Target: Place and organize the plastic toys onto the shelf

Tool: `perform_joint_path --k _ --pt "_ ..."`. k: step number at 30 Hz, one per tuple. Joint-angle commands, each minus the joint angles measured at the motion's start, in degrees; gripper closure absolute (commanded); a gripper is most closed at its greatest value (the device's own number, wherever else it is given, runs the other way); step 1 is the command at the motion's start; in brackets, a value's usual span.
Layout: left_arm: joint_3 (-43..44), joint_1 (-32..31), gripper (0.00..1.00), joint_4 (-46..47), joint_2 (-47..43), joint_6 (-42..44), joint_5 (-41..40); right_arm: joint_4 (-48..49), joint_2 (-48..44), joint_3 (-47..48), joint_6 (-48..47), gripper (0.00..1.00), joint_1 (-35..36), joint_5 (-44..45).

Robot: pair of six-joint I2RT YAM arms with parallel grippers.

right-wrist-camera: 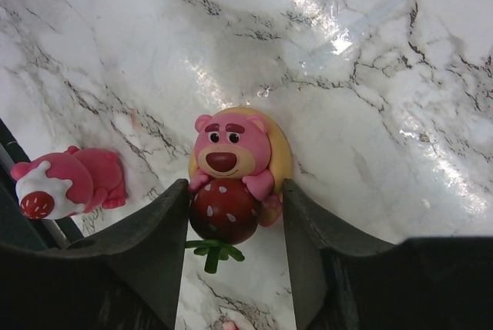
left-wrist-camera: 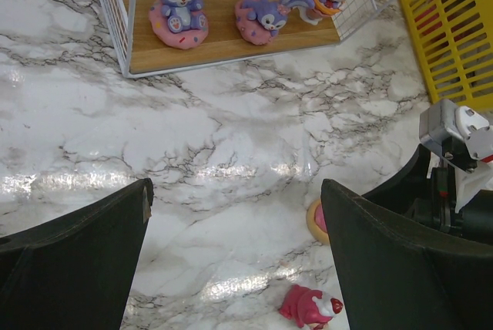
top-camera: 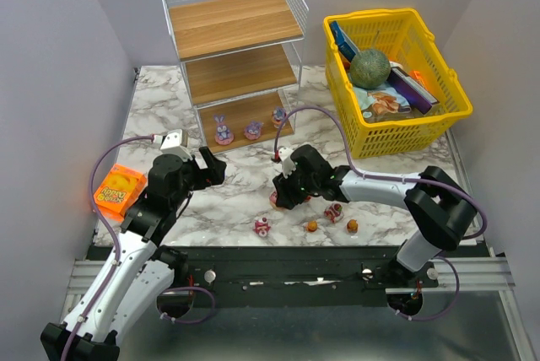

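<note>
A pink bear toy point(right-wrist-camera: 229, 153) hugging a red strawberry lies on the marble between the fingers of my right gripper point(right-wrist-camera: 235, 191). The left finger touches the strawberry and the right finger touches the toy's other side, so the gripper is closed on it. In the top view the right gripper point(top-camera: 283, 196) covers most of this toy. Another red-pink toy point(right-wrist-camera: 69, 183) lies just left of it. Three purple bunny toys point(top-camera: 223, 132) point(top-camera: 252, 131) point(top-camera: 278, 116) stand on the bottom board of the shelf point(top-camera: 236, 24). My left gripper point(left-wrist-camera: 235, 245) hangs open above bare marble, nothing between its fingers.
Several small toys point(top-camera: 263, 226) point(top-camera: 312, 226) point(top-camera: 333, 212) point(top-camera: 352, 226) lie near the table's front edge. A yellow basket point(top-camera: 439, 116) with a green ball point(top-camera: 369, 67) stands at the back right. An orange packet point(top-camera: 118, 190) lies at the left.
</note>
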Motion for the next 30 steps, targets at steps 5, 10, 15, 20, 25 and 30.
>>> perform_joint_path --k 5,10,15,20,25,30 --pt "-0.1 -0.2 0.01 1.0 -0.5 0.9 -0.9 -1.5 -1.4 2.9 2.5 0.91 0.4 2.4" --pt "-0.1 -0.2 0.01 1.0 -1.0 1.1 -1.7 -5.0 -3.3 7.3 5.9 0.99 0.5 3.7" --pt "0.0 -0.2 0.01 0.8 -1.1 1.2 -2.3 -10.0 -4.8 13.3 9.0 0.99 0.4 6.3" --pt "0.1 -0.2 0.01 0.5 -1.3 1.3 -3.1 -14.9 -5.8 20.6 10.5 0.99 0.3 11.8" --pt "0.4 -0.2 0.01 -0.3 -1.6 1.5 -4.1 -18.2 -5.8 27.6 10.9 0.99 -0.7 17.5" --pt "0.5 -0.2 0.01 -0.6 -1.7 1.4 -4.4 -18.9 -4.3 36.1 7.5 0.99 -3.0 21.8"
